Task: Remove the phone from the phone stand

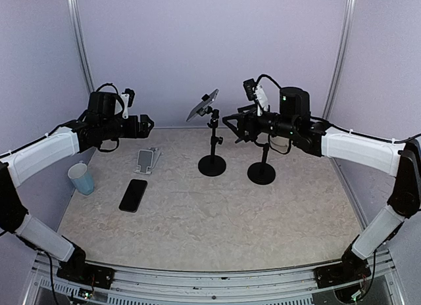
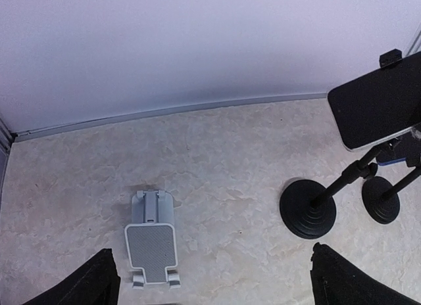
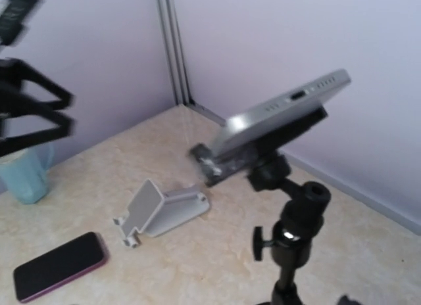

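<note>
A silver-edged phone [image 1: 202, 104] [image 3: 283, 114] [image 2: 378, 108] sits tilted in the clamp of a black tripod phone stand [image 1: 212, 162] [image 3: 293, 233] at mid-table. My right gripper [image 1: 230, 126] hovers just right of the stand's pole, below the phone, with its fingers spread and nothing between them. Its fingers do not show in the right wrist view. High over the left side, my left gripper [image 1: 148, 124] [image 2: 217, 288] is open and empty. Its fingertips [image 2: 89, 282] frame a low grey desk stand [image 2: 152, 242] [image 1: 148, 160] [image 3: 161, 210], which carries nothing.
A second black phone with a pink edge [image 1: 133, 194] [image 3: 58, 265] lies flat near the grey stand. A pale blue cup [image 1: 81, 178] [image 3: 26, 177] stands at the left edge. Another black pole stand [image 1: 262, 170] [image 2: 380, 198] is under the right arm.
</note>
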You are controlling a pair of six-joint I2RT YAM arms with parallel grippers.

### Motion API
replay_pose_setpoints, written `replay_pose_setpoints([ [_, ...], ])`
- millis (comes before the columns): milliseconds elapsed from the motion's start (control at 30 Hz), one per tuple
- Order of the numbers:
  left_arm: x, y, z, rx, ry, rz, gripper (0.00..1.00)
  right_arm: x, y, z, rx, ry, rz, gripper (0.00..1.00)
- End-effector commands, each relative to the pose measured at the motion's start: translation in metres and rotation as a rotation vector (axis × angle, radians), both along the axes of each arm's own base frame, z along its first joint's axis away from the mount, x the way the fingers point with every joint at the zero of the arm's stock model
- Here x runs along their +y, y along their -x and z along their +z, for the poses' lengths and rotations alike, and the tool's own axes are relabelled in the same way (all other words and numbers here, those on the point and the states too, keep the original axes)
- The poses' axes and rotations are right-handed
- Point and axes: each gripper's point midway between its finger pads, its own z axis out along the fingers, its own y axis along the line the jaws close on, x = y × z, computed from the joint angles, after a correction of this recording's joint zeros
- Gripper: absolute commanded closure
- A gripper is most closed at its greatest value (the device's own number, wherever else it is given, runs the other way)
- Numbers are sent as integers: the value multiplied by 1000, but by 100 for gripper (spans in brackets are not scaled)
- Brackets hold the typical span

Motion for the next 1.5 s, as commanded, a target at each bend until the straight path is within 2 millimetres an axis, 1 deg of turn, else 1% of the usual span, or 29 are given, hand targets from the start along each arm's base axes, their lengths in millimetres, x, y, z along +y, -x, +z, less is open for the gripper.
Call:
replay_pose_setpoints([
  [0, -8, 19, 17, -45, 39, -47, 1, 2, -29, -17, 81, 35, -33, 19],
  [67, -8, 22, 18, -51, 44, -46, 1, 4, -38, -27, 101, 39, -33, 20],
  [200, -7, 27, 20, -61, 59, -43, 1, 9, -52, -36, 122, 48, -31, 23],
  [500, -10, 30, 17, -56, 64, -55, 1, 23, -79, -44, 125, 66, -31, 30],
  [633, -11, 31, 22, -74, 66, -58, 1, 27, -91, -49, 134, 73, -40, 31],
  [800, -12, 29, 20, -75, 64, -58, 1, 32, -101, -55, 141, 84, -41, 32],
  [833, -12, 29, 19, -74, 65, -60, 1, 33, -103, -54, 138, 83, -42, 32],
  [900, -14, 29, 18, -71, 64, -65, 1, 35, -107, -59, 144, 88, -43, 34],
  [1100, -14, 29, 17, -71, 58, -66, 1, 39, -116, -62, 144, 85, -41, 36],
  [1467, -14, 27, 23, -87, 49, -69, 1, 48, -132, -66, 147, 85, -38, 46],
])
